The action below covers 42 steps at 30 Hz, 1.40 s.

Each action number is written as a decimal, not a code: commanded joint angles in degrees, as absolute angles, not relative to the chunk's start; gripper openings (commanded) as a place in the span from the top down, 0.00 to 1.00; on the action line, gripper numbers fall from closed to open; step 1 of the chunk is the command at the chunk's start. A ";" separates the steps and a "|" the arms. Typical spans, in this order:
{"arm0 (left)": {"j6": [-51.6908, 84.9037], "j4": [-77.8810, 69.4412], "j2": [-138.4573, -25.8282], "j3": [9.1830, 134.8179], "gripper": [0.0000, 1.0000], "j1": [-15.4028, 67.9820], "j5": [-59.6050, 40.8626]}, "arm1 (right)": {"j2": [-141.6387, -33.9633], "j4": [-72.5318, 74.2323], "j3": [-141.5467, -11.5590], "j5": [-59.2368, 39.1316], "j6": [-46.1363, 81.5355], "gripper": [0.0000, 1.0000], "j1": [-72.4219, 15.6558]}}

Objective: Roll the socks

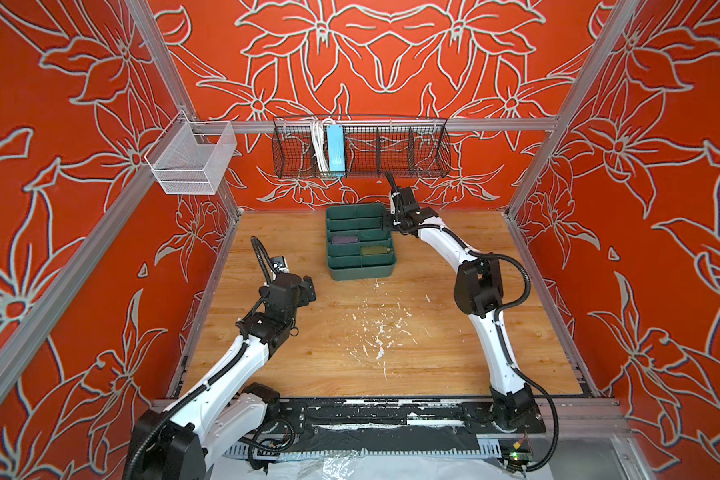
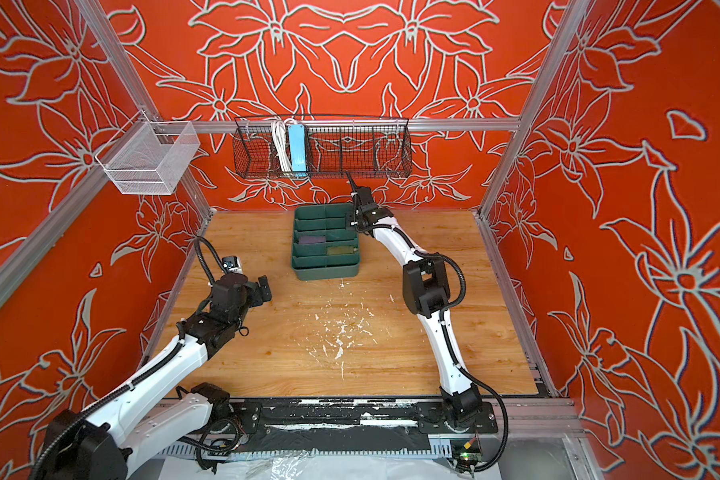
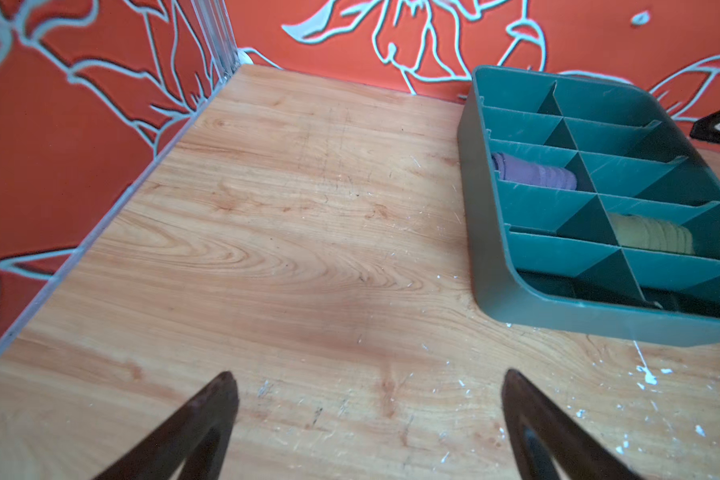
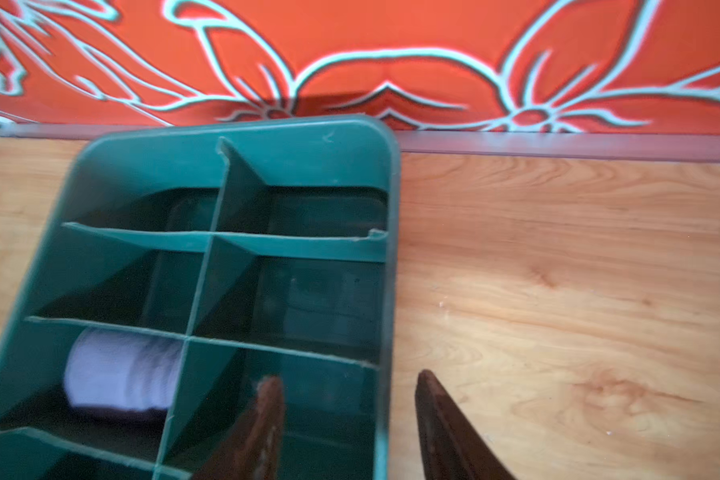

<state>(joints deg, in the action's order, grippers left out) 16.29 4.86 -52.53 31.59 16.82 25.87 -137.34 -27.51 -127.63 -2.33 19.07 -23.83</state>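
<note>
1. We find a green divided tray standing on the table near the back wall, about midway across
2. The purple sock lies rolled up in the tray's left column, in the middle row. Its ribbed roll also shows in both wrist views
3. The olive sock is rolled as well. It sits in the right column, one row nearer the front, so dividers keep the two rolls apart
4. The left hand hangs over bare wood, to the left of the tray and nearer the front, well apart from it. Its jaws stand wide and we see nothing between them
5. The right hand is at the tray's right side towards the back. In the right wrist view its jaws stand partly apart with nothing gripped; one finger is over a right-column compartment and the other is past the rim, over the table. In both top views the wrist hides these fingers
6. White scuffs mark the table in front of the tray
7. A black wire basket on the back rail holds a blue power strip, and a white mesh basket hangs at the left corner
</note>
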 commanded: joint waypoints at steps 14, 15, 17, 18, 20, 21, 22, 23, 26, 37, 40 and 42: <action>11.94 -10.99 -60.55 27.51 0.03 5.41 22.59 | -73.39 2.80 -49.53 21.20 4.00 0.37 -23.77; 11.09 -12.81 -61.77 27.38 0.03 5.09 22.83 | -70.67 3.86 -46.32 22.15 2.67 0.37 -23.73; 10.46 -13.88 -65.00 28.29 0.03 3.64 22.21 | -66.20 5.97 -39.95 26.34 -0.05 0.36 -23.73; 10.40 -11.58 -65.84 29.99 0.03 2.68 20.48 | -64.36 6.82 -37.69 29.00 -1.15 0.35 -23.73; 8.11 -12.74 -67.88 31.12 0.03 1.94 17.63 | -60.46 9.71 -32.65 35.28 -2.98 0.34 -23.65; 7.00 -12.49 -68.26 31.62 0.03 1.93 16.86 | -58.79 11.61 -30.47 37.15 -3.71 0.34 -23.58; 5.16 -12.76 -68.65 31.64 0.03 1.85 16.29 | -56.59 14.79 -27.34 38.04 -5.45 0.34 -23.39; 4.35 -12.39 -68.94 31.23 0.03 1.84 16.43 | -54.90 17.63 -24.49 38.47 -6.84 0.34 -23.14; 5.44 -11.94 -70.04 29.03 0.03 1.39 17.65 | -51.76 24.09 -18.15 39.19 -7.75 0.34 -21.63; 0.49 -33.98 -77.46 20.64 0.02 0.44 6.10 | -64.10 47.37 -9.49 32.48 -6.61 0.33 -14.86; -0.88 -32.86 -77.48 21.34 0.03 0.35 2.96 | -65.85 43.24 -12.41 28.17 -6.40 0.32 -12.96; -0.45 -32.23 -77.52 21.79 0.03 0.31 3.62 | -67.77 46.37 -12.16 20.76 -5.00 0.32 -11.28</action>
<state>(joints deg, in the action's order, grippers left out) 0.80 -29.26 -77.95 20.78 0.71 6.00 -66.28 40.88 -10.63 28.71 -5.17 -12.82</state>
